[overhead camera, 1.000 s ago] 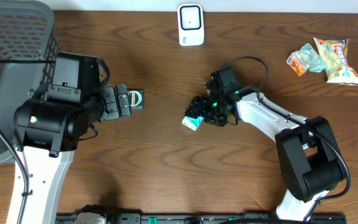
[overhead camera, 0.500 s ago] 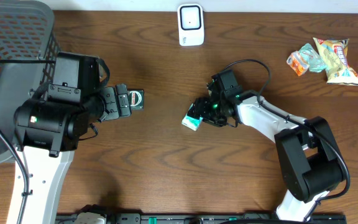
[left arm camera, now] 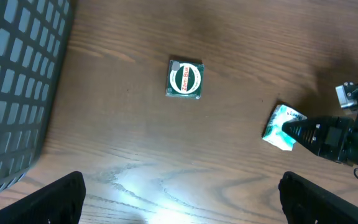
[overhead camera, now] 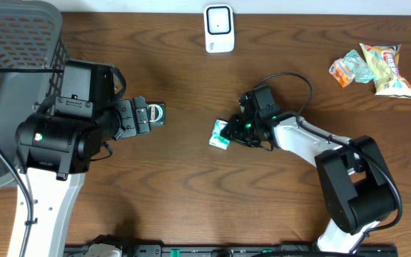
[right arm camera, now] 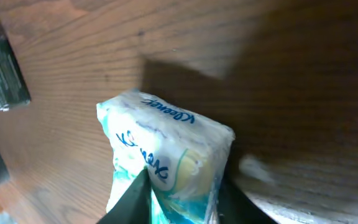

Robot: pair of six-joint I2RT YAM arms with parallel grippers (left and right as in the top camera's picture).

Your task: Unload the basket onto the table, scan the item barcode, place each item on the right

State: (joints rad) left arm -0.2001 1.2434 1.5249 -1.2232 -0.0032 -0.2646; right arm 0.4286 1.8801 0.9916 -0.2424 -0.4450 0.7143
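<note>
Ok, the right gripper (overhead camera: 235,131) has its two dark fingers (right arm camera: 133,200) pinched on the near end of the small white-and-teal soft plastic tissue pack (overhead camera: 221,135). From the wrist cam both sides look in contact w/ the film. The pack lies flat on the brown wood-grain table (overhead camera: 191,207), roughly mid-table and well apart from the white box-shaped barcode scanner (overhead camera: 219,28) at the far edge. The left gripper (overhead camera: 140,116) hangs w/ jaws wide open and holds nothing, just beside a small green-and-white square packet (left arm camera: 184,79). Handling, my guess: the pack is v. light, squashy and not fragile, but the wrap is slick and glossy. A hard pinch will prob crumple it, and a weak one lets it slide or swing. Best hold is across the narrow width near one end, as now, leaving the broad faces free. Barcode not visible in any view, so can't tell which face must turn toward the scanner. Expect the free end to droop a bit once lifted.
</note>
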